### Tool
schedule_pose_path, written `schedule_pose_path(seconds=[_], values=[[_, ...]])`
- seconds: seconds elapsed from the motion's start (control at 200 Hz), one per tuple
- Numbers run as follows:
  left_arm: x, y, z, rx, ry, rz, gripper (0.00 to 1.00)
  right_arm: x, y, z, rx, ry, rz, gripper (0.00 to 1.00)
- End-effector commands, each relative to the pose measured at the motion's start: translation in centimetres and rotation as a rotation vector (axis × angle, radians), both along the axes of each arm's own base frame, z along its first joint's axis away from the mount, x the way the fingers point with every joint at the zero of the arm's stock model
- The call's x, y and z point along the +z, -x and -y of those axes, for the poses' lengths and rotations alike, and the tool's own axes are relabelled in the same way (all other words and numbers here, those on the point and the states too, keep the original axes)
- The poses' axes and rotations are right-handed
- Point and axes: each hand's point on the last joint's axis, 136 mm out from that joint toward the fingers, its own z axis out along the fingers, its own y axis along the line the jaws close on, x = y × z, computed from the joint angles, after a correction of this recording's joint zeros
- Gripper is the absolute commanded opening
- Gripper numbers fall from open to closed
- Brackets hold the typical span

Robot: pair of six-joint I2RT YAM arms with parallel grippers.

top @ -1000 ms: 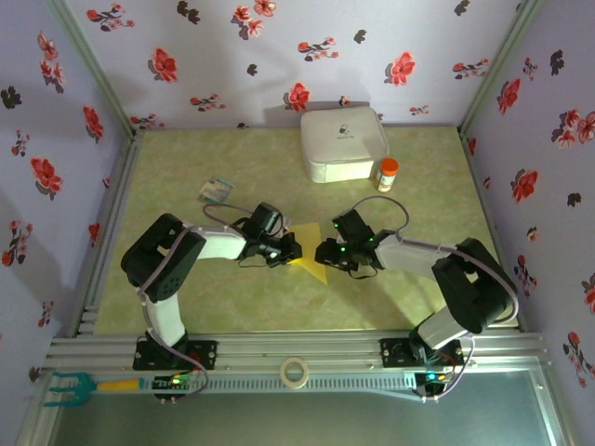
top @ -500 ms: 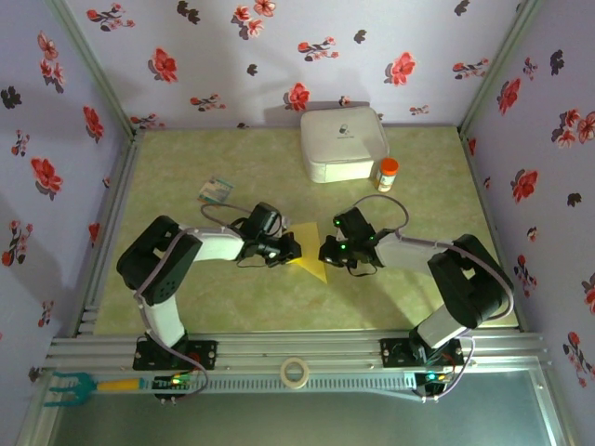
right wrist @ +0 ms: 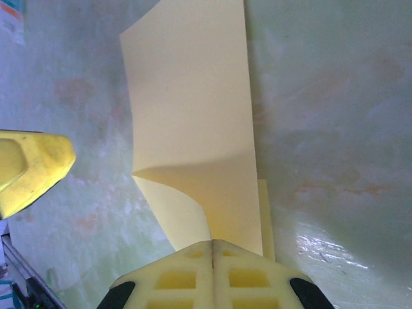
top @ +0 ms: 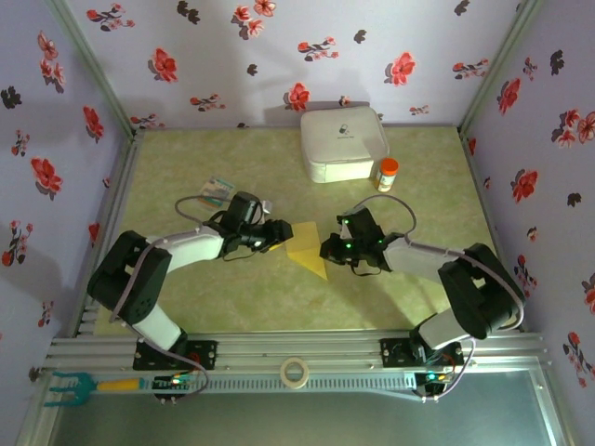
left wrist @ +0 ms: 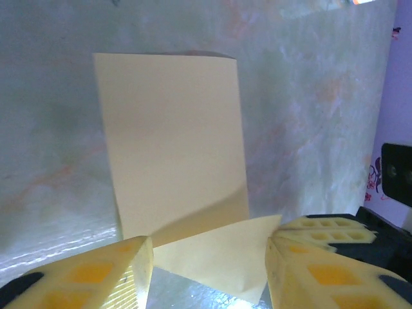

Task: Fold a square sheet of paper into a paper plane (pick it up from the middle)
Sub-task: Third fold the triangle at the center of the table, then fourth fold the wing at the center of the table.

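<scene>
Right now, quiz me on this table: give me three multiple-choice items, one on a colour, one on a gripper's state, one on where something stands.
1. What colour is the sheet of paper?
A. white
B. blue
C. yellow

2. How is the right gripper?
A. open wide above the sheet
B. shut on the sheet's edge
C. shut on nothing, far from the sheet

3. Where is the orange-capped bottle?
A. on the table beside the white box
B. on top of the box
C. on the sheet

Key:
1 C: the sheet is plain yellow in every view.
2 B: the right wrist view has its fingers pressed together, with the sheet's edge running in between them.
3 A: the top view has the bottle standing at the box's right near corner.
</scene>
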Motion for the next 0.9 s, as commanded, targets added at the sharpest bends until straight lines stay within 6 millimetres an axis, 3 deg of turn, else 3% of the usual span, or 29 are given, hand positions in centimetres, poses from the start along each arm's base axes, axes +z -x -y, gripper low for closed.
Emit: schedule_pose_path(seconds=[0.0, 0.575, 0.825, 0.895], values=[[-0.9, 0.5, -0.1, -0.010, 0.009, -0.038, 0.50, 1.1, -0.1, -0.3, 0.001, -0.063, 0.027, 0.06], [-2.3, 0.1, 1.6, -0.028, 0.079, -0.097, 0.48, 1.7, -0.1, 0.2, -0.037, -0.146, 0.041, 0.06], [-2.4, 0.2, 1.9, -0.035, 0.086, -0.126, 0.11, 1.5, 0.0, 0.3, -0.049, -0.155, 0.038, 0.07], [-2.9, 0.6, 1.7, -0.047, 0.062, -0.152, 0.05, 1.4, 0.0, 0.5, -0.055, -0.149, 0.038, 0.07]])
